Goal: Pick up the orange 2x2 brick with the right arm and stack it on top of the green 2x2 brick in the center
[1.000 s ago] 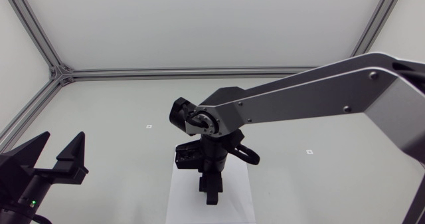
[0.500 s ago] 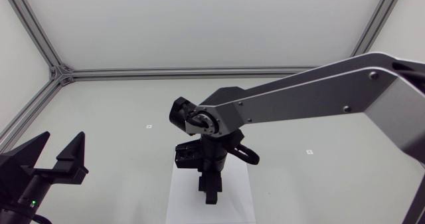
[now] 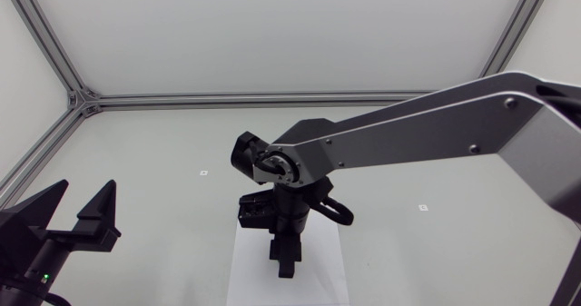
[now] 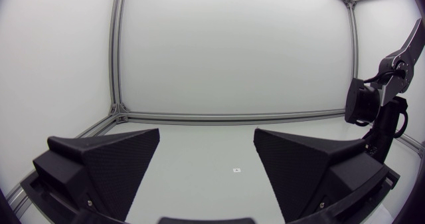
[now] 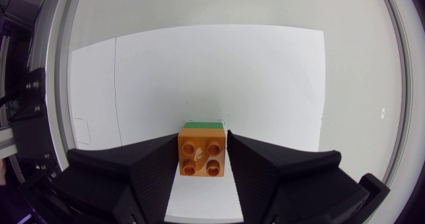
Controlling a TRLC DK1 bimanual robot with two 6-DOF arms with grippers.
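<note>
The right arm's matte black end effector [image 5: 201, 137] is clamped on the orange plastic 2x2 brick [image 5: 201, 159], studs up. The green 2x2 brick [image 5: 203, 125] peeks out just beyond it, over the white paper sheet [image 5: 219, 78] on the worktop [image 5: 358, 84]. The left end effector [image 4: 206, 134] stands well aside, its fingers wide apart.

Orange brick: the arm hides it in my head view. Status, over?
Left gripper open, off to the side. Right gripper shut on orange brick, over green brick; seating unclear. Nothing in the way.
</note>
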